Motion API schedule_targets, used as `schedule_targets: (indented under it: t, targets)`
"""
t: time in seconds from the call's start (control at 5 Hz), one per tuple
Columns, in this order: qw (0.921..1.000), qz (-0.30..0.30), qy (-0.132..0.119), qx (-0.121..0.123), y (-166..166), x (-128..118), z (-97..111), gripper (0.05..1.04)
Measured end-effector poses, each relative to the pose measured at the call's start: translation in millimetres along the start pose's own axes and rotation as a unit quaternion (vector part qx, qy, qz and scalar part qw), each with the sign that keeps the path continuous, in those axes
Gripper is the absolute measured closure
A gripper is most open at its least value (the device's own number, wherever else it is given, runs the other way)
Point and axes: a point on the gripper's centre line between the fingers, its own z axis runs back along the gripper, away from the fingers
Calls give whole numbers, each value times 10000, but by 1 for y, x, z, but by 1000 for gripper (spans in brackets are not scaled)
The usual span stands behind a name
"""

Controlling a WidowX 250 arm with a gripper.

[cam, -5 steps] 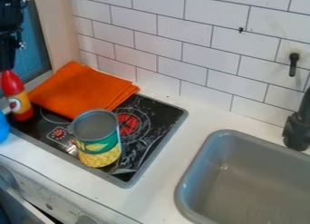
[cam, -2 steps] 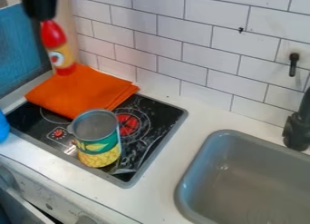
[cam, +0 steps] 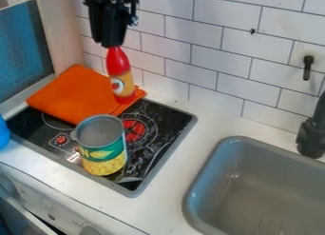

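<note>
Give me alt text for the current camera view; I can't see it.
Black end effector gripping a red bottle upright by its top, near a folded orange cloth partly over the stovetop. An open can stands nearer the camera; a grey sink is at right.

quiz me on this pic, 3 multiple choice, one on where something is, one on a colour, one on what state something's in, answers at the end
1. Where does the open can stand?
A) in the sink
B) on the stovetop
C) under the faucet

2. What colour is the folded cloth?
A) orange
B) white
C) green

3. What state is the bottle in?
A) lying on its side in the sink
B) standing inside the can
C) held by its top in the hand

Answers:
1 B, since the can's base is on the black cooking surface.
2 A, since its layers are orange all over.
3 C, since its red top meets the hand and its body hangs below.
</note>
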Motion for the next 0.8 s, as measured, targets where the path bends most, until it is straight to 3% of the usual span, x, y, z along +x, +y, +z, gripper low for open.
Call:
schedule_targets:
  t: [0.4, 0.8]
  targets:
    - [9992, -335, 177, 98, -19, 31, -19, 755]
    - [9985, -352, 242, 332, -22, 47, -34, 755]
